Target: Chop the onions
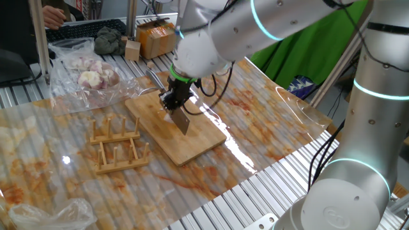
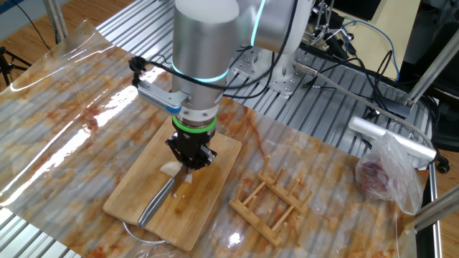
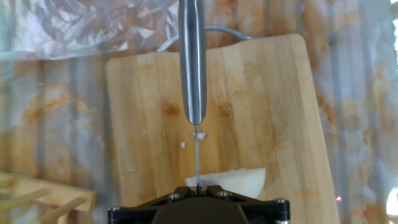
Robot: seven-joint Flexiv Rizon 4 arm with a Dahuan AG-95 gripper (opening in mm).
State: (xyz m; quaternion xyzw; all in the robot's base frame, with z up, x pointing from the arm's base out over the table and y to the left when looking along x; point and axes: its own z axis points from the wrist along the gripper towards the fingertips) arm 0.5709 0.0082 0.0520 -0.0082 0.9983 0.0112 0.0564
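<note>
My gripper is shut on a steel knife and stands over the wooden cutting board. The blade runs edge-on as a thin line from the jaws to the handle. A pale onion wedge lies on the board just right of the blade, close under the gripper, and tiny white bits lie near the handle's base. In the other fixed view the gripper is low over the board, with an onion piece beside it. In one fixed view the blade hangs below the gripper.
A wooden dish rack stands beside the board. A clear plastic bag of bigger pinkish onions lies further off. A cardboard box sits at the table's far edge. Stained plastic sheeting covers the table.
</note>
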